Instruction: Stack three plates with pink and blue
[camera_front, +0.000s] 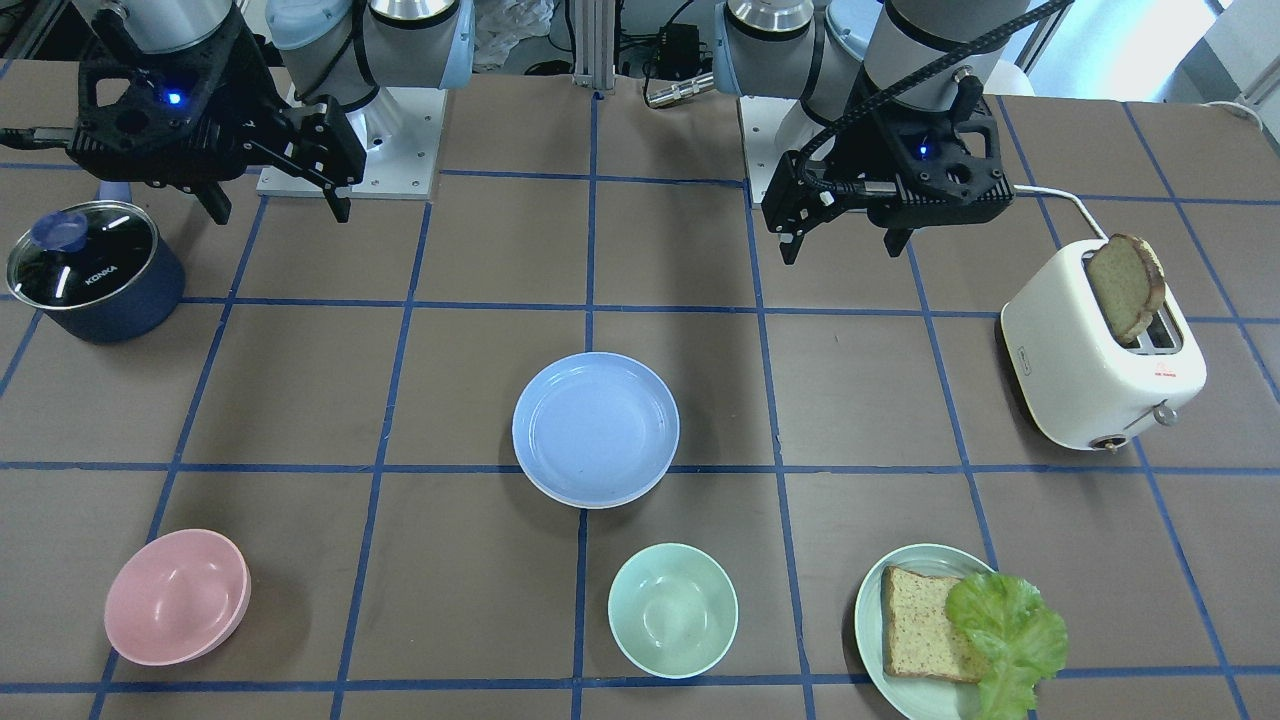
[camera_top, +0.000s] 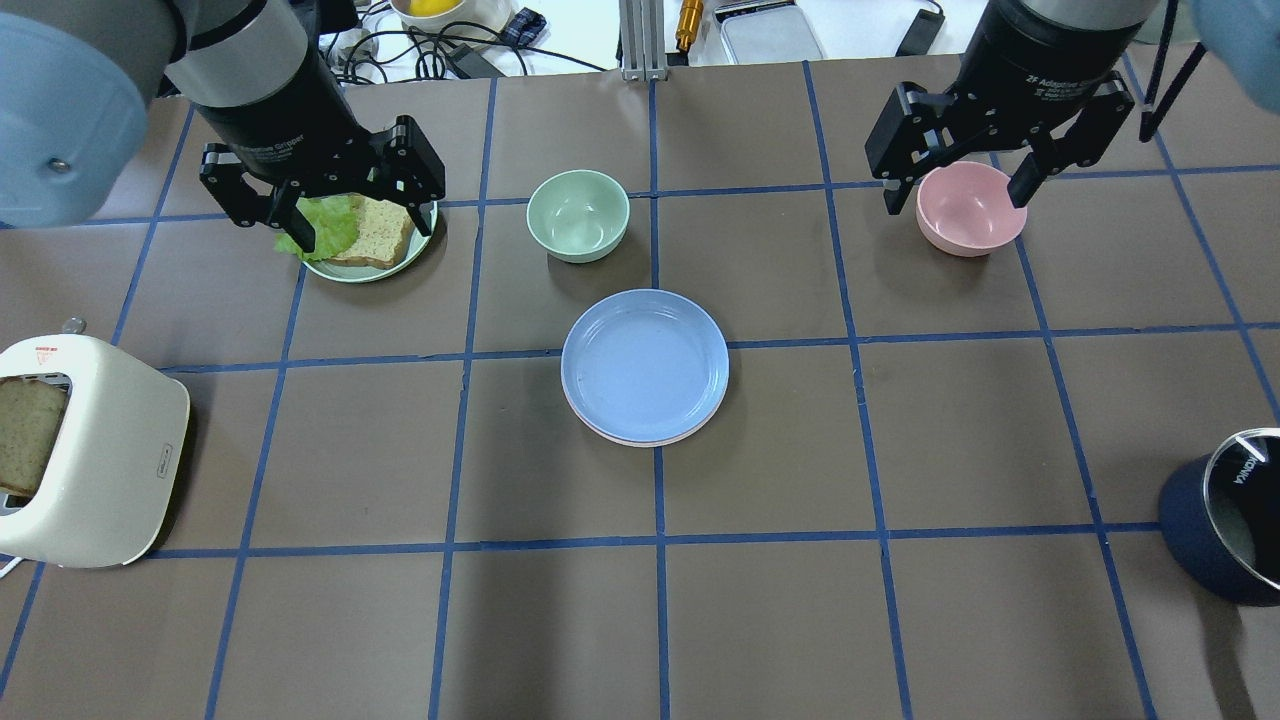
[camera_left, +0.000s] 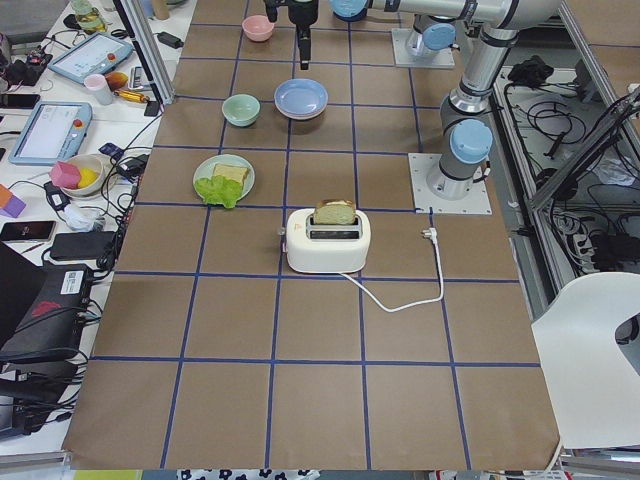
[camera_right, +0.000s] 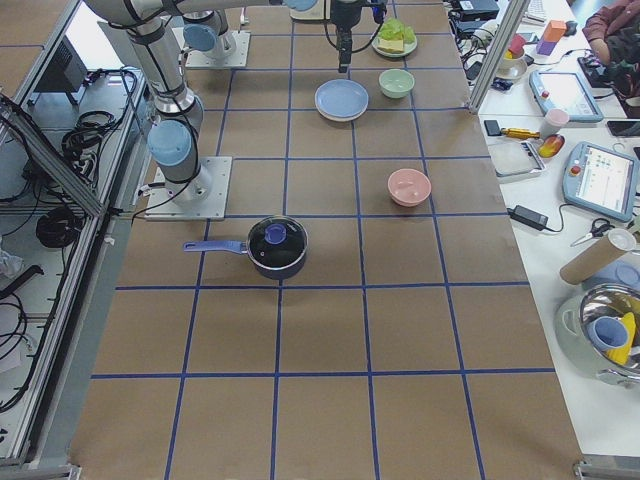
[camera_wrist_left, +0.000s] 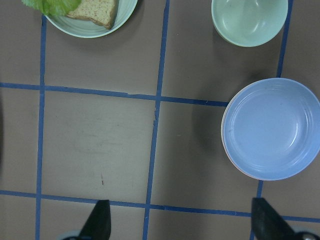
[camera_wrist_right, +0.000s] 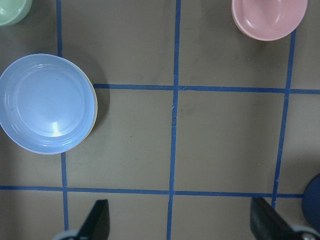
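Light blue plate (camera_top: 645, 362), matte, topmost of a stack at the centre of the table (camera_top: 400, 450); pale pink rim (camera_top: 640, 442) shows beneath (cream plate not discernible). Left gripper (camera_top: 367, 232) and right gripper (camera_top: 955, 200): fingers wide, empty, raised, well apart from the stack. Stacking looks complete; any withdrawal should go straight up, leaving the stack undisturbed.

The light blue plate (camera_right: 342, 100) lies flat on the brown table (camera_right: 320, 340). The mint bowl (camera_right: 397, 82) sits just beside it, on the side away from the robot. Nearer the camera than the plate are the pink bowl (camera_right: 409, 186) and then the dark pot (camera_right: 277, 246) with its lid on (its blue handle points toward the robot). Beyond the plate, the left gripper (camera_right: 343, 62) hangs high in the air, well away from the green plate (camera_right: 396, 54) with bread and lettuce.
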